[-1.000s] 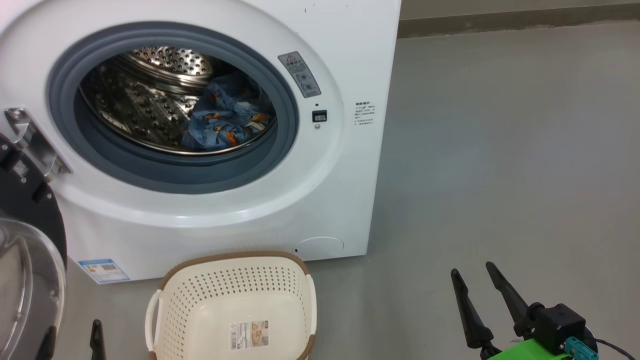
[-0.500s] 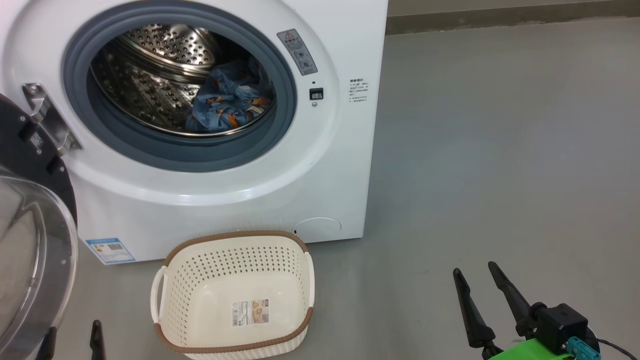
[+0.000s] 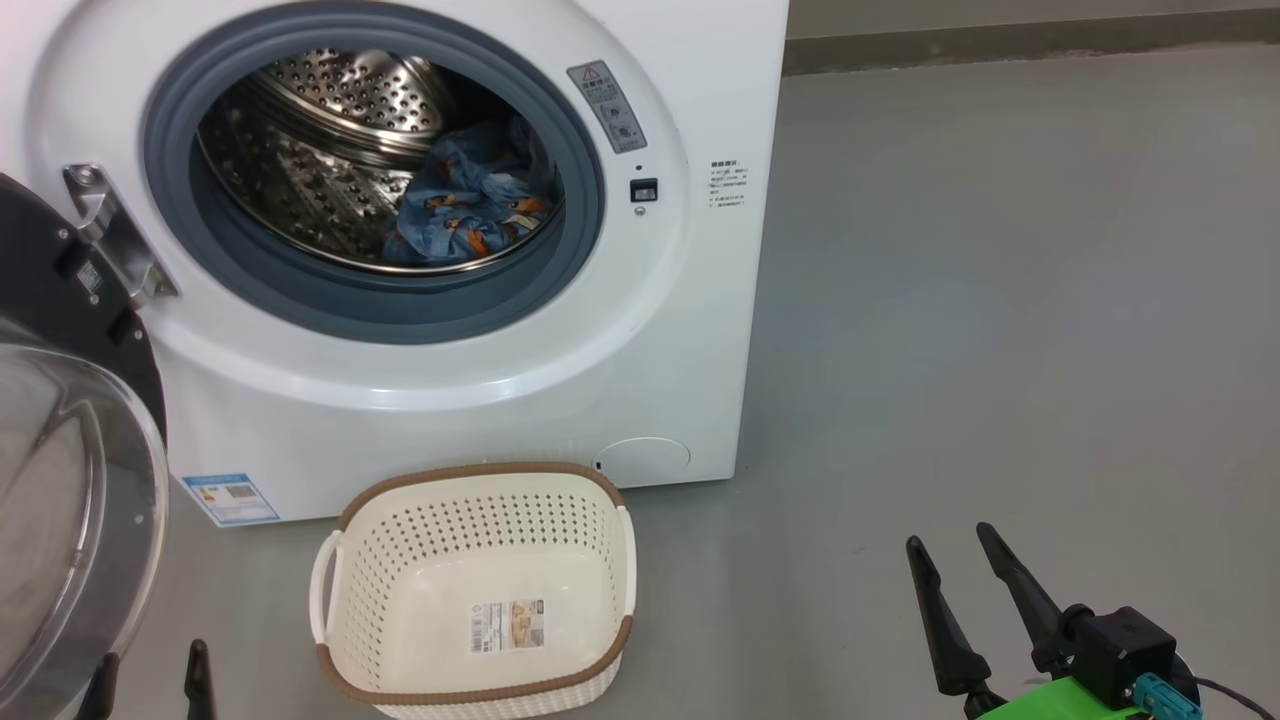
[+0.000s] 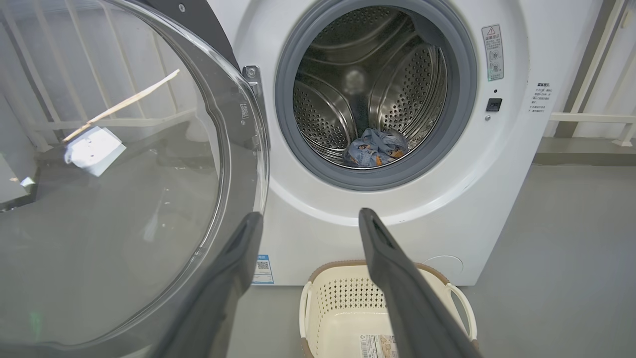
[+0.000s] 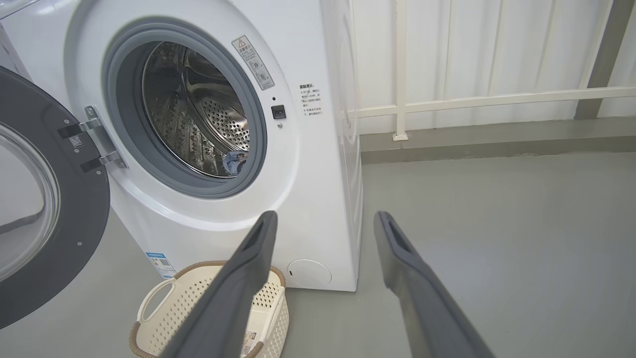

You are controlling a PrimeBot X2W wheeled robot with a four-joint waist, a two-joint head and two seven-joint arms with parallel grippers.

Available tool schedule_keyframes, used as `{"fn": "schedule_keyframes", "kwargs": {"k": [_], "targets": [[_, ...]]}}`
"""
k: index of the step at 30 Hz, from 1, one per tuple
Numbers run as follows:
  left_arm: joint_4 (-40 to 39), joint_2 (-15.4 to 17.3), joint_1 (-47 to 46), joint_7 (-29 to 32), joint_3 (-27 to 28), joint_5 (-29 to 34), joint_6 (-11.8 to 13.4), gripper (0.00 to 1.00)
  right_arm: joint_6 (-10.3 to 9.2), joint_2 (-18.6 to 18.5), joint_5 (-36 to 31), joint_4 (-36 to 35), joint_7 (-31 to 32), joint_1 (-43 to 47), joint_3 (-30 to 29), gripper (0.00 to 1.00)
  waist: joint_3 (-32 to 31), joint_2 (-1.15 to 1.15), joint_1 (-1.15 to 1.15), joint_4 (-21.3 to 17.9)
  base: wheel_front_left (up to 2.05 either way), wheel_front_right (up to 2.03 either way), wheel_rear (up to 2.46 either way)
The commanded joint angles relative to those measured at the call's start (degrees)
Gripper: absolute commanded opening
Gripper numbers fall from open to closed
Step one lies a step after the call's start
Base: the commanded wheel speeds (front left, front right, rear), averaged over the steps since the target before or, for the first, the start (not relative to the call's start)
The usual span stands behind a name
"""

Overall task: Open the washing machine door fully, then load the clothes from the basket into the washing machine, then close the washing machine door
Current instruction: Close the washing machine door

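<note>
1. While nothing is held between them, the two long dark fingers of the right gripper (image 3: pixel 947 538) are seen spread wide apart at the lower right of the head view, above the bare grey floor (image 3: pixel 1000 320). A bright green part (image 3: pixel 1040 700) and a black block (image 3: pixel 1125 645) are seen at their base.
2. At the lower left, the fingertips of the left gripper (image 3: pixel 150 655) are seen likewise parted, with nothing between them, close beside the bulging glass of the door.
3. Between the two grippers, the small rectangular cream-white perforated plastic basket with a brown braided-look rim (image 3: pixel 470 470) is set on the floor, just in front of the machine. A paper label (image 3: pixel 508 625) is seen on its bottom.
4. To the left, the large round washing machine door with a glossy black rim and a clear glass bowl (image 3: pixel 60 480) is swung wide open on its metal hinge (image 3: pixel 110 235).
5. Behind the basket, the white boxy front-loading washing machine (image 3: pixel 450 400) is seen, with a small blue label sticker (image 3: pixel 230 498) stuck low on its front.
6. Within the grey-blue gasket (image 3: pixel 250 290), the light blue clothes printed with orange and brown figures (image 3: pixel 465 215) are seen bundled low in the perforated steel drum (image 3: pixel 300 190), toward its right side.
7. Farthest off, in the right wrist view, a white railing (image 5: pixel 472 99) is seen along the wall behind the machine.
</note>
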Motion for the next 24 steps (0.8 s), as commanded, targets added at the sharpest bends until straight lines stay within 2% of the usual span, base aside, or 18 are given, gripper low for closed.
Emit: {"fn": "schedule_keyframes", "kwargs": {"k": [1,10,24], "targets": [[-1.5,0.8,-2.2,-0.5,1.8,-0.4,-0.2,1.0,0.09,-0.2,0.1,-1.8,-0.3,-0.8,1.2,1.0,-0.1,-0.01,0.0,0.2,0.0,0.0,0.0],[-0.7,0.3,-2.4,-0.5,2.5,-0.3,-0.2,1.0,0.09,-0.2,-0.1,-2.1,-0.3,-0.5,1.2,1.0,-0.1,-0.01,0.0,3.1,0.0,0.0,0.0],[0.9,-1.1,-2.7,-0.5,4.8,0.6,-0.2,1.0,0.09,-0.2,-0.5,-1.2,-0.3,-1.2,1.6,1.0,-0.2,-0.01,0.0,13.2,0.0,0.0,0.0]]}}
